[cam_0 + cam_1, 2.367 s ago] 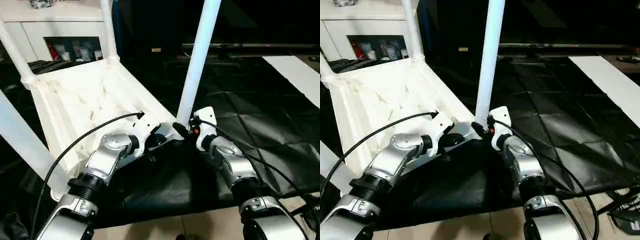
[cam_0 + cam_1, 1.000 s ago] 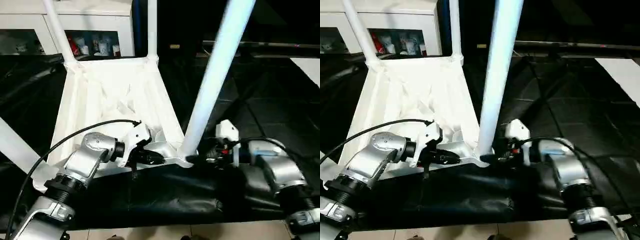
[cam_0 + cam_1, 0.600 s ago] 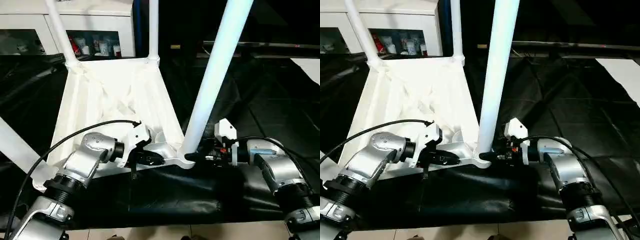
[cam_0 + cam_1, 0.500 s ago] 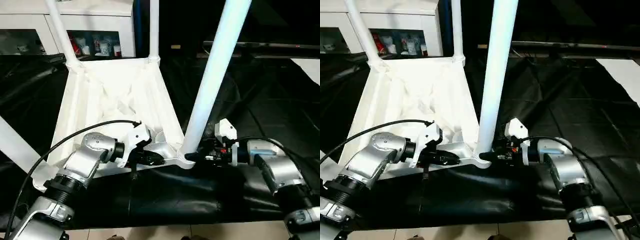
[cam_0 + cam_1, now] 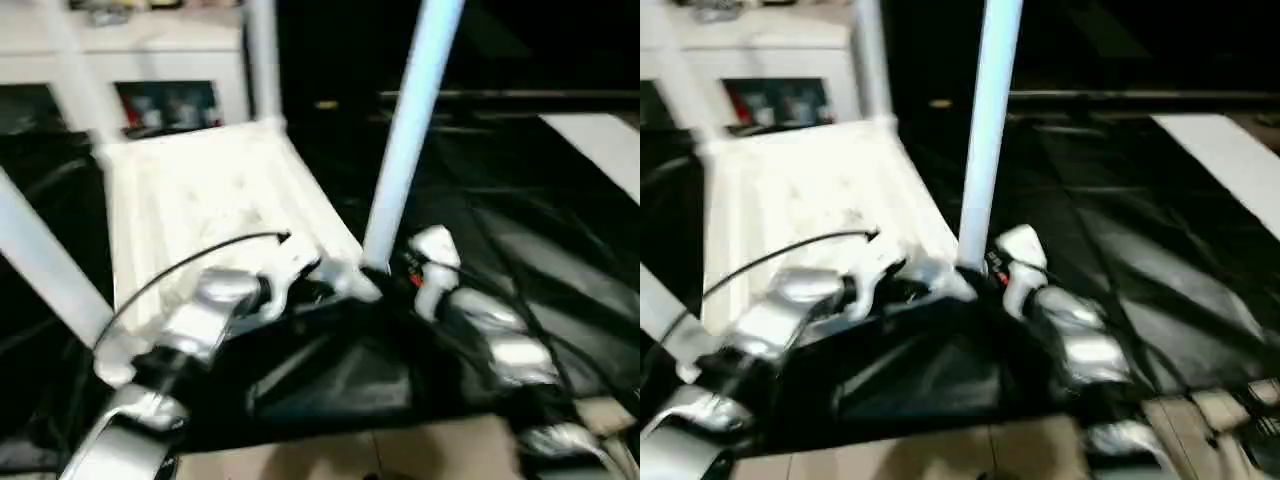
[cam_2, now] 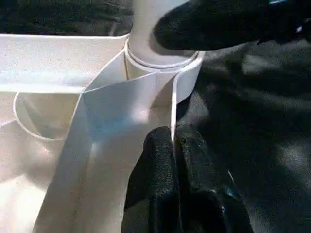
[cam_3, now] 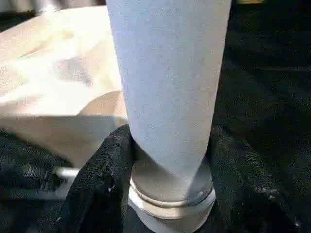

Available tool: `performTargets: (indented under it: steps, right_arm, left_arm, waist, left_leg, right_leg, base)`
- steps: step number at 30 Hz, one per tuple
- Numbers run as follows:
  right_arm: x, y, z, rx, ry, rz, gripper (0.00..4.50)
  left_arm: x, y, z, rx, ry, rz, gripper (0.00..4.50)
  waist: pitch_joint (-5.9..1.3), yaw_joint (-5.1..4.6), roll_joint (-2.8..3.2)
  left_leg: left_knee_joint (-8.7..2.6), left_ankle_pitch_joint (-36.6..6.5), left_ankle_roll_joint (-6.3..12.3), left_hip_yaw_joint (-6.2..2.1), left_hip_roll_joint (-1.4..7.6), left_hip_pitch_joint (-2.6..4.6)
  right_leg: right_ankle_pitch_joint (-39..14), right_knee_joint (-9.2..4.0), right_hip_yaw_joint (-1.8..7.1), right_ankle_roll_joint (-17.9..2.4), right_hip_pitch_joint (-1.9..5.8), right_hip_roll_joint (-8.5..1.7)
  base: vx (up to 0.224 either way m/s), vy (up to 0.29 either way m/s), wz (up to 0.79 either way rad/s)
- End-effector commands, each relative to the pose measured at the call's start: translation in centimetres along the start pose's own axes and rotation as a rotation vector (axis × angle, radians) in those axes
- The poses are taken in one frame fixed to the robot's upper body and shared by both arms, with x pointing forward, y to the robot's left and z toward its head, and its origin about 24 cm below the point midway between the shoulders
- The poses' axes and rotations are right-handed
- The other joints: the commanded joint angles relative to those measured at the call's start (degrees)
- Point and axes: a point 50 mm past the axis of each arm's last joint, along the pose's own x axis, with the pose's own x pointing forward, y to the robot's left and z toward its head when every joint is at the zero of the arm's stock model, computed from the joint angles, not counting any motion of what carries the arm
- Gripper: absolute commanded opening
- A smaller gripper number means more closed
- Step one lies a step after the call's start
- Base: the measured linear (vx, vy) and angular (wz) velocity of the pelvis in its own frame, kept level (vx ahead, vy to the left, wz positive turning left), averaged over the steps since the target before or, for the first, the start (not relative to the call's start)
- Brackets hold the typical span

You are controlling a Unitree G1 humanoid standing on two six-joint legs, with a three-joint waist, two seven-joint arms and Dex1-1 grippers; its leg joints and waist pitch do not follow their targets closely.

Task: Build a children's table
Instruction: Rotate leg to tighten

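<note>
**Children's table: near leg being gripped at its corner socket**

The children's table (image 5: 190,210) is lying upside down on the black floor cover (image 5: 560,250), its ribbed underside facing up and its legs pointing upward. The near right leg (image 7: 167,82) is standing upright in the round corner socket (image 6: 163,65), its long axis running almost straight up. That leg is being straddled low down by the right claw (image 7: 167,189), one black finger on each side and pressed against the tube just above the socket collar; it is the nearer arm to the leg. The thin edge wall of the tabletop beside the same socket is being pinched by the left claw (image 6: 173,145), its fingers closed together on the rim.

Compared with a second ago, the right claw's fingers are being seen closer to the leg, narrowed from a wider gap. The head camera is being swung, so the whole scene is appearing shifted and smeared; the table itself is not judged to be moving.
</note>
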Motion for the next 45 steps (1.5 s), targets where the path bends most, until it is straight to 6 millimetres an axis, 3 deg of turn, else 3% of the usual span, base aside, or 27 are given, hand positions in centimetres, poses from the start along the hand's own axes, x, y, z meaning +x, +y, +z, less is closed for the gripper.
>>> performTargets:
  steps: [1,2,3,4,6,8,10,11,12,13,14,16,17,20,22,24,26,28,29,31,32,33,34,35,40,44,45]
  right_arm:
    - [0.8,1.9,-2.3,0.026,0.098,0.017,1.94]
    - [0.9,2.2,-2.0,0.023,0.075,0.037,1.94]
    - [0.9,2.4,-1.7,0.022,0.06,0.05,2.5]
    - [0.9,2.4,-1.7,0.022,0.057,0.052,2.64]
    - [0.6,2.3,-1.2,-0.003,0.027,0.102,2.64]
    - [-0.1,2.2,-0.8,-0.03,0.002,0.187,2.84]
    - [-1.5,1.9,-0.5,-0.073,-0.016,0.298,2.84]
    - [-2.4,1.4,-0.3,-0.096,-0.024,0.344,2.84]
    - [-3.9,0.5,-0.1,-0.121,-0.029,0.39,2.84]
    - [-4.6,0.0,0.0,-0.139,-0.031,0.412,2.84]
    - [-6.9,-1.6,0.2,-0.174,-0.016,0.456,2.84]
    - [-8.0,-2.4,0.3,-0.19,-0.003,0.47,2.84]
    - [-9.9,-3.9,0.5,-0.205,0.03,0.475,2.84]
    - [-11.8,-5.9,0.8,-0.215,0.068,0.44,2.84]
    - [-12.2,-6.8,1.1,-0.219,0.068,0.397,2.84]
    - [-12.5,-8.4,2.0,-0.222,0.047,0.291,2.84]
    - [-12.3,-9.0,2.4,-0.23,0.035,0.232,2.84]
    - [-11.5,-9.7,2.8,-0.22,0.017,0.12,2.84]
    - [-11.1,-10.0,3.0,-0.223,0.004,0.067,2.84]
    - [-10.5,-10.2,3.2,-0.208,-0.015,0.005,2.84]
    - [-10.3,-10.3,3.2,-0.197,-0.021,-0.013,2.84]
    - [-9.9,-10.3,3.4,-0.182,-0.042,-0.052,2.92]
    - [-9.6,-10.3,3.5,-0.172,-0.056,-0.074,2.96]
    - [-9.1,-10.0,3.4,-0.136,-0.076,-0.088,2.96]
    - [-7.3,-8.5,3.3,-0.06,-0.127,-0.168,2.96]
    - [-6.7,-7.9,3.0,-0.018,-0.133,-0.289,2.96]
    - [-6.6,-7.6,3.0,-0.03,-0.133,-0.296,2.96]
  left_arm:
    - [1.8,-2.8,1.8,0.07,-0.058,-0.153,0.0]
    - [1.7,-2.9,1.6,0.083,-0.053,-0.169,0.0]
    - [1.6,-2.9,1.5,0.09,-0.049,-0.178,0.0]
    - [1.6,-2.9,1.5,0.092,-0.048,-0.178,0.0]
    - [1.2,-2.6,1.0,0.094,-0.033,-0.191,0.0]
    - [0.8,-2.4,0.7,0.101,-0.022,-0.214,0.0]
    - [0.2,-2.1,0.5,0.111,-0.013,-0.252,0.0]
    - [-0.2,-1.9,0.3,0.114,-0.003,-0.277,0.0]
    - [-0.7,-1.7,0.1,0.125,0.008,-0.318,0.0]
    - [-1.0,-1.6,0.0,0.131,0.013,-0.342,0.0]
    - [-1.8,-1.4,-0.3,0.141,0.034,-0.401,0.0]
    - [-2.3,-1.3,-0.4,0.145,0.044,-0.442,0.0]
    - [-2.9,-1.2,-0.8,0.146,0.077,-0.493,0.0]
    - [-3.5,-1.0,-1.0,0.148,0.105,-0.536,0.0]
    - [-3.6,-1.0,-1.0,0.154,0.106,-0.543,0.0]
    - [-3.8,-0.7,-1.0,0.161,0.115,-0.547,0.0]
    - [-3.9,-0.6,-1.1,0.16,0.124,-0.551,0.0]
    - [-4.3,-0.8,-1.2,0.146,0.13,-0.571,0.0]
    - [-4.4,-0.8,-1.3,0.161,0.127,-0.569,0.0]
    - [-4.4,-0.8,-1.1,0.163,0.109,-0.552,0.0]
    - [-4.4,-0.8,-1.1,0.158,0.1,-0.544,0.0]
    - [-4.5,-0.8,-0.9,0.151,0.08,-0.533,0.28]
    - [-4.5,-0.8,-0.7,0.144,0.066,-0.528,0.44]
    - [-4.6,-0.7,-0.4,0.146,0.026,-0.509,0.55]
    - [-5.3,0.6,1.4,0.141,-0.149,-0.324,0.98]
    - [-6.4,2.8,2.7,0.072,-0.286,-0.036,1.32]
    - [-6.7,3.2,2.8,0.055,-0.307,0.013,1.4]
  waist:
    - [-1.77,-0.92,0.44]
    - [-1.56,-1.37,0.87]
    - [-1.59,-1.55,0.9]
    - [-1.58,-1.55,0.91]
    - [-1.63,-1.64,0.95]
    - [-1.9,-1.39,1.23]
    - [-2.07,-0.95,0.93]
    - [-2.3,-0.3,1.67]
    - [-2.48,0.35,1.22]
    - [-2.52,0.94,0.67]
    - [-2.47,1.52,0.59]
    - [-2.72,2.02,0.15]
    - [-3.63,2.85,0.3]
    - [-4.28,3.81,0.53]
    - [-4.42,4.05,0.37]
    - [-3.82,4.32,0.19]
    - [-3.39,4.34,0.13]
    - [-3.05,4.21,0.14]
    - [-2.85,3.96,-0.19]
    - [-2.89,3.97,-0.19]
    - [-2.88,3.92,-0.07]
    - [-2.96,3.9,-0.59]
    - [-3.03,3.97,-0.23]
    - [-3.21,4.07,-0.77]
    - [-3.33,4.12,-0.52]
    - [-3.18,4.08,-0.53]
    - [-3.12,4.09,-0.16]
  left_leg:
    - [-5.47,-31.27,2.39,0.1,-0.37,-0.8]
    - [-5.66,-33.87,2.66,-0.15,-0.11,-0.37]
    - [-5.7,-34.39,2.66,-0.26,-0.09,-0.4]
    - [-5.73,-34.67,2.65,-0.31,-0.11,-0.35]
    - [-5.13,-31.47,3.12,0.33,-0.91,0.15]
    - [-5.22,-28.34,3.7,0.6,-0.92,-0.25]
    - [-5.33,-25.96,4.29,0.86,-0.69,-0.52]
    - [-5.39,-22.61,4.65,1.07,-0.51,-0.81]
    - [-5.25,-19.67,5.44,1.44,-0.34,-1.07]
    - [-5.01,-18.92,6.39,2.06,-0.26,-0.52]
    - [-4.66,-18.8,6.81,2.74,-0.46,-0.12]
    - [-4.39,-16.91,7.19,3.22,-0.47,-0.06]
    - [-3.85,-8.13,8.61,3.19,-0.59,-1.15]
    - [-2.55,3.7,13.17,3.14,-0.88,-1.38]
    - [-2.18,5.59,14.11,3.09,-0.93,-1.64]
    - [-2.28,2.16,13.68,3.34,-0.76,-1.9]
    - [-2.84,-3.29,10.3,3.5,-0.59,-1.64]
    - [-3.19,-5.74,8.14,3.48,-0.61,-1.57]
    - [-3.42,-8.53,5.82,3.52,-0.7,-1.37]
    - [-3.53,-9.37,4.7,3.44,-0.73,-1.19]
    - [-3.59,-8.8,4.37,3.42,-0.82,-1.37]
    - [-3.55,-8.44,4.28,3.47,-0.8,-1.4]
    - [-3.59,-7.97,4.24,3.42,-0.82,-1.38]
    - [-3.52,-6.9,4.5,3.39,-0.8,-1.57]
    - [-3.39,-4.05,4.83,3.41,-0.77,-1.62]
    - [-3.41,-5.01,4.17,3.52,-1.03,-1.6]
    - [-3.44,-5.33,3.93,3.48,-1.03,-1.63]
  right_leg:
    - [-33.23,-5.67,-0.78,-0.96,2.94,-2.09]
    - [-31.78,-5.67,-1.17,-1.21,3.01,-2.24]
    - [-31.49,-5.62,-1.23,-1.2,3.19,-2.36]
    - [-31.38,-5.62,-1.17,-1.31,3.22,-2.47]
    - [-32.27,-6.02,-0.53,-2.75,2.4,-2.9]
    - [-29.85,-5.33,0.27,-4.31,2.62,-2.96]
    - [-27.06,-4.92,0.92,-5.5,2.8,-2.91]
    - [-22.63,-4.11,1.61,-7.68,2.92,-2.86]
    - [-18.22,-3.44,2.13,-9.42,3.02,-2.62]
    - [-17.02,-3.22,2.53,-10.88,2.48,-2.28]
    - [-17.18,-2.95,3.21,-12.14,1.87,-2.0]
    - [-15.85,-2.28,3.78,-13.28,1.77,-1.83]
    - [-5.62,-0.28,4.6,-15.65,2.86,-1.75]
    - [9.23,1.59,4.7,-19.2,2.88,-1.56]
    - [10.53,1.91,4.63,-19.27,2.94,-1.57]
    - [3.9,1.32,4.49,-18.19,2.73,-1.75]
    - [-5.97,0.41,4.4,-15.86,2.69,-1.75]
    - [-11.07,-0.09,4.41,-14.4,2.61,-1.82]
    - [-16.07,-0.62,4.54,-12.39,2.39,-1.71]
    - [-18.54,-0.72,4.64,-11.07,2.22,-1.77]
    - [-18.22,-0.7,4.64,-10.77,2.25,-1.62]
    - [-17.76,-0.65,4.7,-10.64,2.24,-1.58]
    - [-16.77,-0.4,4.78,-10.86,2.16,-1.57]
    - [-14.92,0.02,4.87,-11.14,2.33,-1.55]
    - [-7.59,0.71,5.08,-13.17,2.27,-1.28]
    - [-8.97,0.52,5.26,-12.06,2.38,-1.14]
    - [-9.65,0.51,5.28,-11.81,2.34,-1.16]
  base:
    - [0.0,0.0,0.0]
    - [0.0,0.0,0.0]
    - [0.0,0.0,0.0]
    - [0.0,0.0,0.0]
    - [0.0,0.0,0.0]
    - [0.0,0.0,0.0]
    - [0.0,0.0,0.0]
    - [0.0,0.0,0.0]
    - [0.073,-0.018,0.12]
    - [0.08,-0.034,0.19]
    - [0.08,-0.034,0.19]
    - [0.093,-0.045,0.23]
    - [0.091,-0.042,0.19]
    - [0.085,-0.027,0.03]
    - [0.027,-0.004,0.0]
    - [0.0,0.0,0.0]
    - [0.0,0.0,0.0]
    - [0.0,0.0,0.0]
    - [0.0,0.0,0.0]
    - [-0.025,-0.002,0.0]
    - [0.0,0.0,0.0]
    - [0.0,0.0,0.0]
    - [0.0,0.0,0.0]
    - [0.0,0.0,0.0]
    - [0.0,0.0,0.0]
    - [0.0,0.0,0.0]
    - [0.0,0.0,0.0]
